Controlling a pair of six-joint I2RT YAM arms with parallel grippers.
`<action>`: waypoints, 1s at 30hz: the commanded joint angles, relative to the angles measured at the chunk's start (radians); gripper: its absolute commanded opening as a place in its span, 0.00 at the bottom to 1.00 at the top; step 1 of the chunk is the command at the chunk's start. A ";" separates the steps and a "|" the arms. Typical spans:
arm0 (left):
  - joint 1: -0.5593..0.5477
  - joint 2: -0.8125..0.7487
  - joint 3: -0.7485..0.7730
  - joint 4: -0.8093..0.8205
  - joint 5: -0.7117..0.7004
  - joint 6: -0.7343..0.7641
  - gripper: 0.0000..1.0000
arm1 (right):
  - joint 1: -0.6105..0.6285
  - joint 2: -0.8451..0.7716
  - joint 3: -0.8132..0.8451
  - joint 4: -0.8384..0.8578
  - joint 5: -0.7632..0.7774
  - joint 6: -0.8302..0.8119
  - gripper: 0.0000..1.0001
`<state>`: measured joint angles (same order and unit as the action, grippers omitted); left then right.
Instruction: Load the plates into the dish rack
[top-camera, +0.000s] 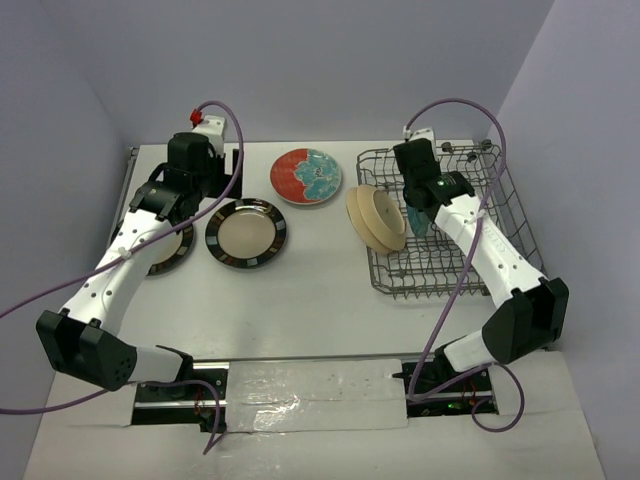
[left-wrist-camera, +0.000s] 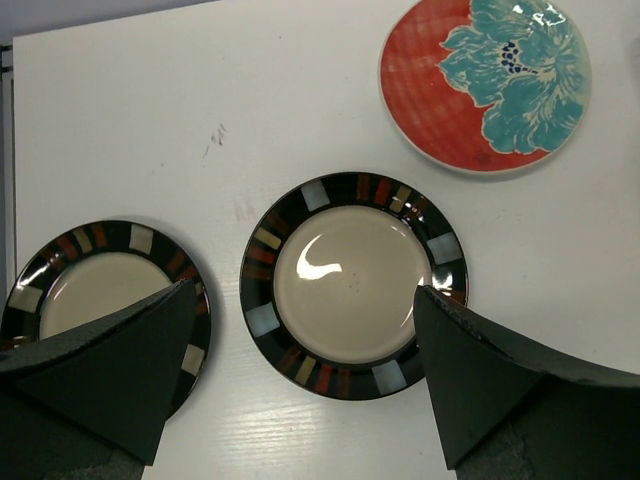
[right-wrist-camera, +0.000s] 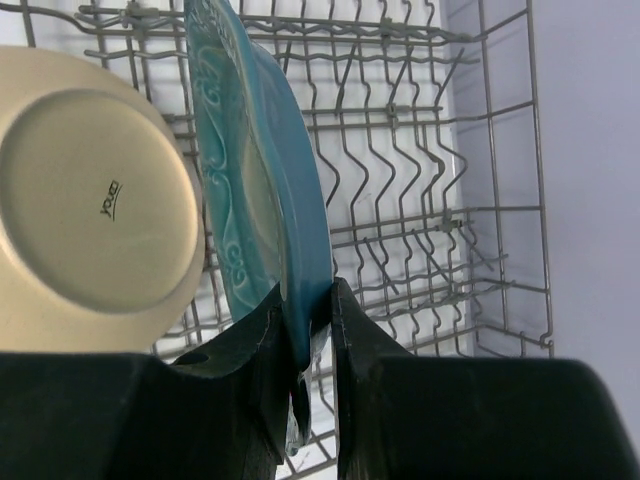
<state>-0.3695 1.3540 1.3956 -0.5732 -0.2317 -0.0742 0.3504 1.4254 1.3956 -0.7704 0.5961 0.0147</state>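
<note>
My right gripper (right-wrist-camera: 305, 300) is shut on the rim of the teal plate (right-wrist-camera: 262, 170), which stands on edge inside the grey wire dish rack (top-camera: 470, 265). Two beige plates (top-camera: 376, 218) lean upright in the rack's left end; one shows its back (right-wrist-camera: 90, 200) beside the teal plate (top-camera: 418, 217). On the table lie a dark striped-rim plate (left-wrist-camera: 352, 283), another striped-rim plate (left-wrist-camera: 90, 290) to its left, and the red plate with blue flowers (left-wrist-camera: 485, 82). My left gripper (left-wrist-camera: 300, 385) hangs open above the middle striped plate.
The rack's right half (right-wrist-camera: 430, 200) holds only bare wire tines. Grey walls close in the table at the back and the right. Purple cables loop over both arms.
</note>
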 joint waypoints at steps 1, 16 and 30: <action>0.011 -0.036 -0.009 0.030 -0.021 -0.032 0.99 | 0.015 0.009 0.022 0.171 0.149 -0.005 0.00; 0.040 -0.035 -0.023 0.064 -0.023 -0.001 0.99 | 0.047 0.104 -0.020 0.191 0.156 -0.048 0.00; 0.052 -0.035 -0.032 0.073 -0.026 0.002 0.99 | 0.124 0.185 -0.049 0.174 0.219 -0.042 0.40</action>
<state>-0.3241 1.3514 1.3701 -0.5537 -0.2512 -0.0700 0.4549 1.6272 1.3159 -0.6418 0.7437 -0.0422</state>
